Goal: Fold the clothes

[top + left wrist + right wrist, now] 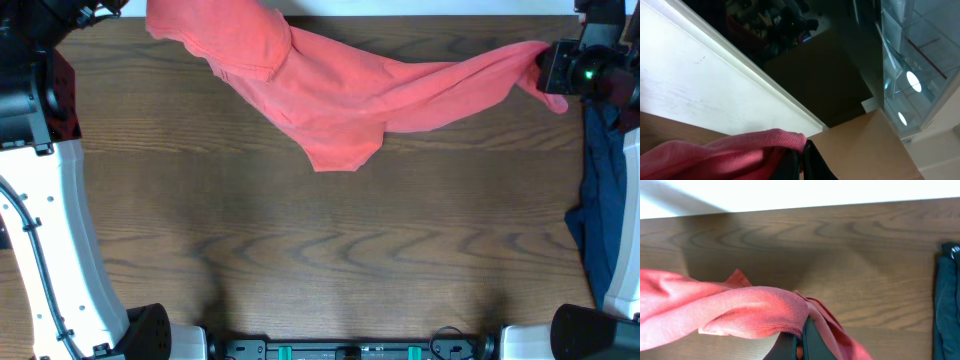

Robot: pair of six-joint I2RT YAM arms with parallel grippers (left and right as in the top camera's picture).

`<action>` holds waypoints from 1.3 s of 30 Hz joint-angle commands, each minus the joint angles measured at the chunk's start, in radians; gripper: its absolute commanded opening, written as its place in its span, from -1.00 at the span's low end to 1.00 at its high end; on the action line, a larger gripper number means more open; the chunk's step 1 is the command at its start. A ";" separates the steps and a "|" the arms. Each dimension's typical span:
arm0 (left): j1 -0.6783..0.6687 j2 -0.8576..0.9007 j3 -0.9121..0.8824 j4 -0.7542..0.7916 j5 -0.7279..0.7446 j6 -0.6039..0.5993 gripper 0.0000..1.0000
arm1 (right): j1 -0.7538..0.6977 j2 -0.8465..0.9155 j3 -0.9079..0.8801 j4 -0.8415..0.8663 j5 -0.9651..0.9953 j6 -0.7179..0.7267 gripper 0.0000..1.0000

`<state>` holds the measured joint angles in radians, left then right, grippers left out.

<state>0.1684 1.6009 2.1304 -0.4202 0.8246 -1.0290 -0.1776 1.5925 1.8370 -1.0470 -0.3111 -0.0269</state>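
**Garment span, read left to right across the table (320, 270).** At the table's far-left corner, the left gripper (802, 162) is clenched on a bunched edge of the coral-red T-shirt (330, 95) (its fingertips show only in the wrist view). We trace the shirt's long axis along the table's far edge, with 1 loose lobe sagging toward the table's middle. At the far-right corner, the right gripper (800, 345) is clamped on the opposite end, cloth draped over its 2 fingers. Each arm holds its nearer end, so we judge that spreading the shirt needs both to draw toward the near edge together. A navy shirt (600, 210) lies along the table's right edge.
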 commanded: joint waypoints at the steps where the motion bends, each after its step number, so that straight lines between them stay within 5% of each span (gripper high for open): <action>1: 0.004 0.000 0.019 0.010 0.003 -0.008 -0.88 | 0.009 0.001 0.037 0.007 -0.008 -0.023 -0.98; 10: 0.004 0.044 0.019 -0.021 -0.023 0.042 -0.89 | 0.012 0.001 0.038 -0.005 -0.007 -0.023 -0.98; 19: -0.050 0.302 0.019 -0.221 -0.035 0.280 -0.88 | 0.014 0.001 0.038 -0.018 -0.007 -0.024 -0.97; 30: -0.119 0.537 0.019 -0.239 -0.269 0.418 -0.88 | 0.016 0.001 0.038 -0.066 -0.007 -0.024 -0.97; 34: -0.141 0.568 0.019 -0.293 -0.269 0.449 -0.36 | 0.016 0.001 0.038 -0.067 -0.007 -0.027 -0.98; 36: -0.159 0.571 0.019 -0.320 -0.274 0.521 0.19 | 0.019 0.001 0.038 -0.068 -0.008 -0.027 -0.98; 37: -0.167 0.570 0.019 -0.330 -0.280 0.546 0.29 | 0.022 0.001 0.038 -0.068 -0.007 -0.027 -0.98; 38: -0.175 0.568 0.019 -0.350 -0.280 0.573 0.27 | 0.025 0.001 0.038 -0.069 -0.007 -0.027 -0.98; 39: -0.182 0.567 0.019 -0.376 -0.279 0.588 -0.21 | 0.028 0.001 0.038 -0.071 -0.007 -0.027 -0.98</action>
<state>0.0151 2.1567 2.1357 -0.7593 0.5671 -0.5583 -0.1722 1.5948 1.8488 -1.1160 -0.3149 -0.0380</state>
